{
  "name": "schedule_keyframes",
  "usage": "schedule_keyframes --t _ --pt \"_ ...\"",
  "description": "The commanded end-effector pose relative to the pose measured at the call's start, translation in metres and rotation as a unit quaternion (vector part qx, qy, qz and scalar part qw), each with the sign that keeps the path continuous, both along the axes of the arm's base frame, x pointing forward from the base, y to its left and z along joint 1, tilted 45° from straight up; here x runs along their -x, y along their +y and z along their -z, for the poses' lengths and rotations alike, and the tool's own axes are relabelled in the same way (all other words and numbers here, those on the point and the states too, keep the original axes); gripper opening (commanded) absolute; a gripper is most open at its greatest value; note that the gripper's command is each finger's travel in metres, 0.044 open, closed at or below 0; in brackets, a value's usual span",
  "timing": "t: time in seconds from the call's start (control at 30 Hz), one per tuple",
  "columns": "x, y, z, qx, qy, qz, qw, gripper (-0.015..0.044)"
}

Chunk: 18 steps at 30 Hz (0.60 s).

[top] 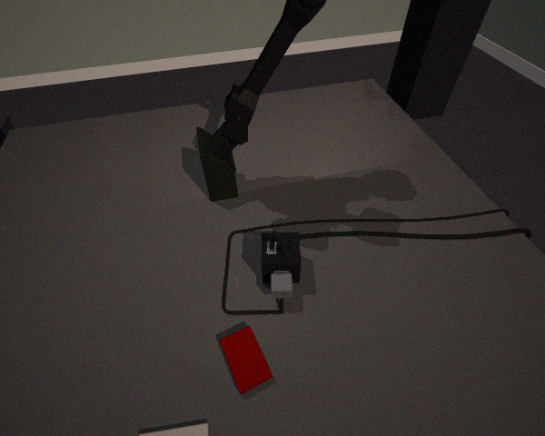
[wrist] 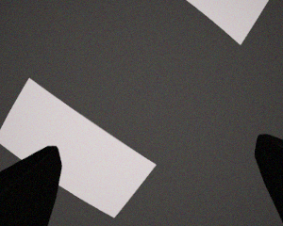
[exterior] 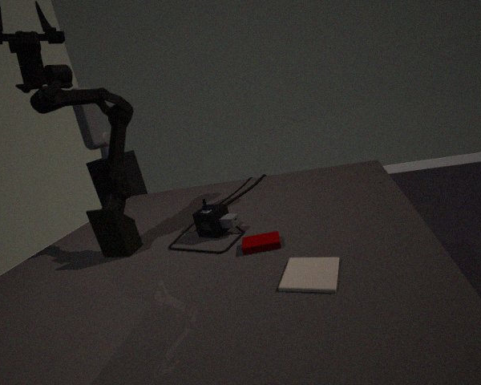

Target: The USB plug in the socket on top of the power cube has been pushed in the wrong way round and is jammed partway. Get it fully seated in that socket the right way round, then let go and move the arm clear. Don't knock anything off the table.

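Observation:
The black power cube (top: 289,253) (exterior: 204,228) stands on the table. On its top, a small plug (top: 271,248) (exterior: 206,211) shows as a pale piece with a dark stub standing up from it. How deep it sits and which way round it faces are too small and dark to tell. My gripper (exterior: 17,1) (wrist: 160,153) is open and empty, its fingers wide apart. It is raised high, pointing upward, far from the cube; the wrist view shows only bright panels overhead between and beside the fingers. The gripper is outside the top view.
A white block (top: 281,282) (exterior: 228,220) sticks out of the cube's side. A black cable (top: 225,276) (exterior: 197,250) loops around the cube, and two strands run to the table edge. A red box (top: 245,360) (exterior: 260,242) and a cream slab (top: 179,429) (exterior: 310,274) lie beyond.

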<state>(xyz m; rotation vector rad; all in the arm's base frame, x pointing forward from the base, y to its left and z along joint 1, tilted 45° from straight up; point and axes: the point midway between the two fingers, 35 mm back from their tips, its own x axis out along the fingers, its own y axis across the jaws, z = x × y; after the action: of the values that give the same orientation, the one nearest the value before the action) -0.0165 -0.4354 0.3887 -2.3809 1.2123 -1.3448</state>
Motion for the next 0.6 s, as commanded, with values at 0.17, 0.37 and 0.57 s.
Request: schedule_keyframes --t 0.17,0.37,0.57 --pt "-0.082 -0.034 0.048 -0.218 -0.156 -0.207 0.941 0.044" --pt "-0.158 -0.038 0.096 -0.401 -0.276 -0.322 0.812 0.044" --pt "-0.226 -0.019 0.141 -0.553 -0.37 -0.367 0.65 0.044"
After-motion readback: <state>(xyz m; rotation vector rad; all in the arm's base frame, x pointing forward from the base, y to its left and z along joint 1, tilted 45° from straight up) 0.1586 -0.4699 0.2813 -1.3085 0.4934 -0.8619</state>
